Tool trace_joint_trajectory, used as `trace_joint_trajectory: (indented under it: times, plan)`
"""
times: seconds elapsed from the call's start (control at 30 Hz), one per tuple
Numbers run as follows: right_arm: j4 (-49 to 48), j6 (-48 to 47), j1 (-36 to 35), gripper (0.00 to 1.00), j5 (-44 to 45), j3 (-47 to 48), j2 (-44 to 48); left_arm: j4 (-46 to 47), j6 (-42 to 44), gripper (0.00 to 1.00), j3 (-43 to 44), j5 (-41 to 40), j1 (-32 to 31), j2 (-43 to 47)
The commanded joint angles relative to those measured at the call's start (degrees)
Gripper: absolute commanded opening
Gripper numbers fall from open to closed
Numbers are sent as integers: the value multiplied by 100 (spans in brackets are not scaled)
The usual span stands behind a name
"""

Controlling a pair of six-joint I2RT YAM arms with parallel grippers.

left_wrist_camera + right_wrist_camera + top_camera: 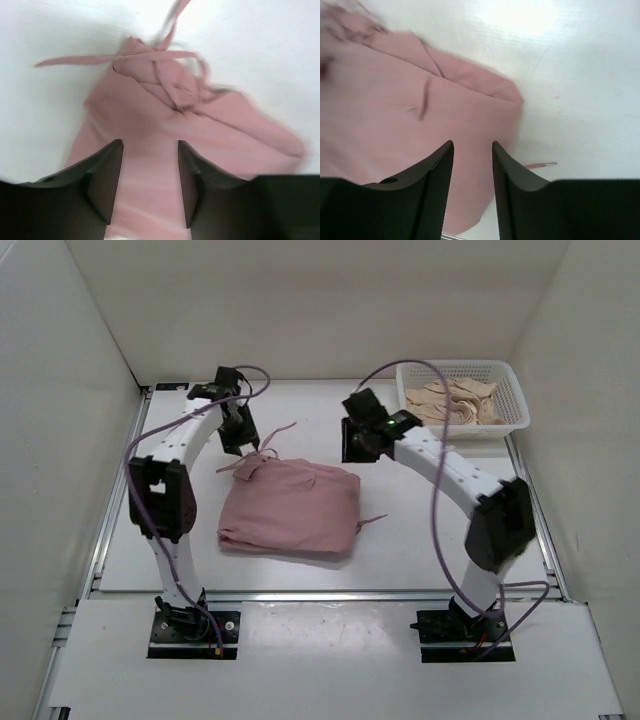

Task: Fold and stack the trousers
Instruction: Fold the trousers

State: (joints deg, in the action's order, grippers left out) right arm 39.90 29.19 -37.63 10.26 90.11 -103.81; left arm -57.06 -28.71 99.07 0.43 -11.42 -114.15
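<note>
The dusty-pink trousers point(290, 508) lie folded into a rough rectangle at the middle of the table. A bunched corner with drawstring ends point(270, 440) points to the far left. My left gripper point(240, 440) hovers over that far-left corner, open and empty, with cloth point(165, 100) showing below and between its fingers point(107, 180). My right gripper point(355, 450) hovers at the far-right corner, open and empty, above the fold's edge point(470, 95). A drawstring tip point(542, 164) lies on the table beside its right finger point(507, 180).
A white plastic basket point(515, 405) holding beige cloth garments point(455, 400) stands at the back right. White walls enclose the table on three sides. A metal rail point(330, 594) runs along the near edge.
</note>
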Motion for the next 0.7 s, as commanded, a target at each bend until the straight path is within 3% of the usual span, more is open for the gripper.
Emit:
trace_joint_trajectory:
  times: [0.0, 0.03, 0.1, 0.13, 0.23, 0.43, 0.53, 0.67]
  plan:
    - [307, -159, 159, 43, 511, 42, 1324, -402, 199, 64, 526, -349, 26, 1587]
    - [308, -211, 159, 45, 512, -141, 1554, -455, 199, 78, 526, -402, 26, 1824]
    - [448, -212, 334, 63, 643, -361, 2325, -455, 146, 100, 246, -832, 26, 2673]
    - [448, -212, 387, 81, 809, -588, 2591, -386, 146, 100, 97, -921, 26, 2974]
    - [754, -273, 555, 100, 1135, -853, 3506, -332, 41, 100, -457, -1158, 149, 4047]
    - [1546, -151, 888, 100, 2129, -1311, 4386, -227, -416, 100, -1872, -1317, 210, 5830]
    - [1609, 24, 941, 100, 2191, -1601, 4798, -296, -469, 100, -2268, -1387, 210, 6263]
    - [1609, 131, 941, 100, 2261, -1733, 4836, -525, -522, 100, -2182, -1519, 210, 6317]
